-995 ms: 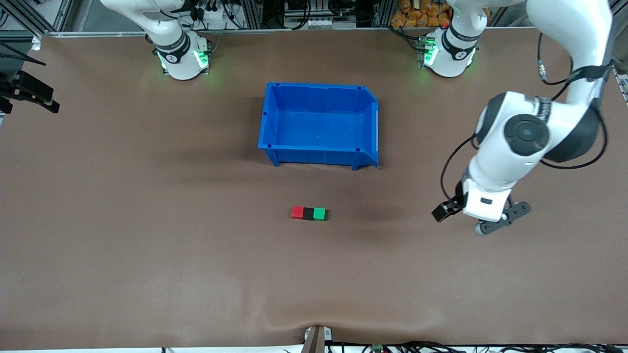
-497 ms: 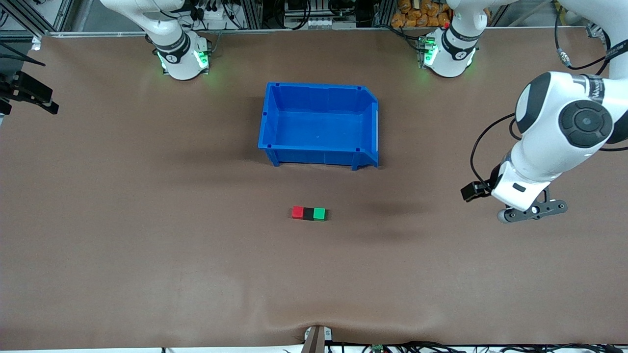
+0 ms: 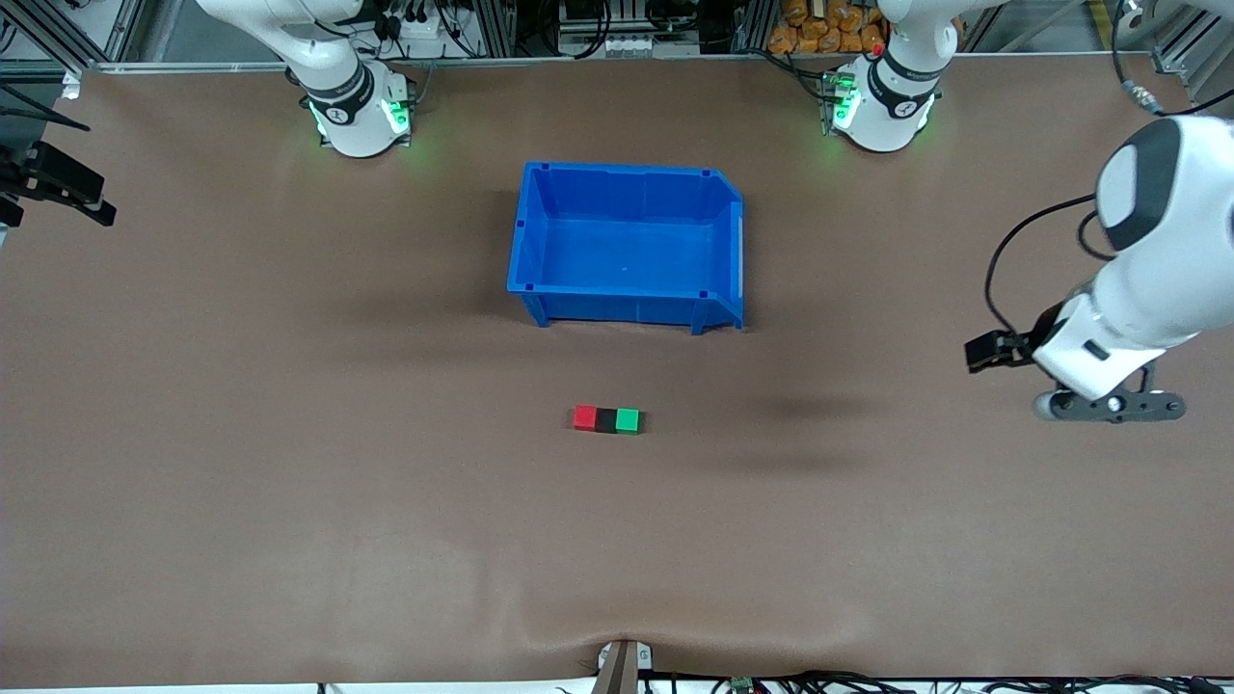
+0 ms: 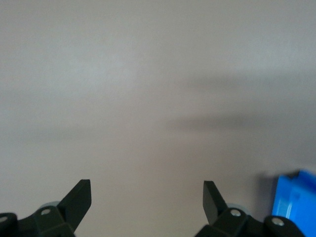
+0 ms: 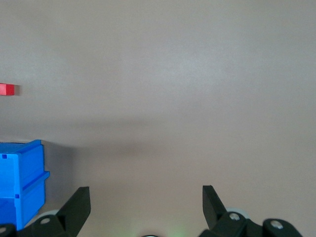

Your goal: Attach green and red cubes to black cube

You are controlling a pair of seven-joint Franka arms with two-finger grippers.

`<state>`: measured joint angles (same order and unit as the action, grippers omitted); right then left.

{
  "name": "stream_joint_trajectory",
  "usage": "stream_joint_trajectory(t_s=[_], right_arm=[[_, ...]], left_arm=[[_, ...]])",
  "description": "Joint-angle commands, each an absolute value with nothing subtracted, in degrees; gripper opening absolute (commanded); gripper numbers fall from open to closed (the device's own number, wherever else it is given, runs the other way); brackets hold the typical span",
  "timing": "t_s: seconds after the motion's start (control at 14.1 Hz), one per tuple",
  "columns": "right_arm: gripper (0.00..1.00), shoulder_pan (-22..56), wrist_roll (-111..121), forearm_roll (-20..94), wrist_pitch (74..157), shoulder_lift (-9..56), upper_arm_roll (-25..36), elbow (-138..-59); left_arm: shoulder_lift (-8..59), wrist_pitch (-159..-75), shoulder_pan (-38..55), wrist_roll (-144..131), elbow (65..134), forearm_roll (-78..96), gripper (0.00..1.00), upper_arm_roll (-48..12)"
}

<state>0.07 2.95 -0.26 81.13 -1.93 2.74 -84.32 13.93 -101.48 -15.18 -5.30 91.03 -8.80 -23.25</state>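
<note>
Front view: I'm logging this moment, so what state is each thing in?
red cube: on table, touching black cube.
black cube: between red and green, touching both.
green cube: touching black cube.
blue bin: upright, empty.
left gripper: open, empty.
right gripper: open, empty.

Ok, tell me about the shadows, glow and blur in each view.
Front view: sharp, evenly lit; soft dark shadow bands on the table between the cube row and the left end effector; green glow at both arm bases. Left wrist view: soft, with blurred shadow streaks. Right wrist view: a faint shadow band beside the blue bin.
</note>
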Motion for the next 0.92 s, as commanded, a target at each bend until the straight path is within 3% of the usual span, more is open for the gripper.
stream_joint_trajectory(t_s=[0.0, 0.43, 0.85], right_arm=[[1.0, 0.4, 2.9, -0.6, 81.1, -1.3, 2.7, -83.1], [1.0, 0.4, 3.0, -0.6, 81.2, -1.3, 2.7, -83.1], [1.0, 0.6, 3.0, -0.6, 81.2, -1.3, 2.7, -83.1]], left_arm=[[9.4, -97.9, -12.7, -0.7, 92.3, -6.4, 1.0, -19.4], [-0.8, -92.1, 5.3, 0.6, 97.1, -0.3, 1.0, -0.6], [-0.6, -84.6, 5.7, 1.8, 91.6, -1.7, 1.0, 0.2]])
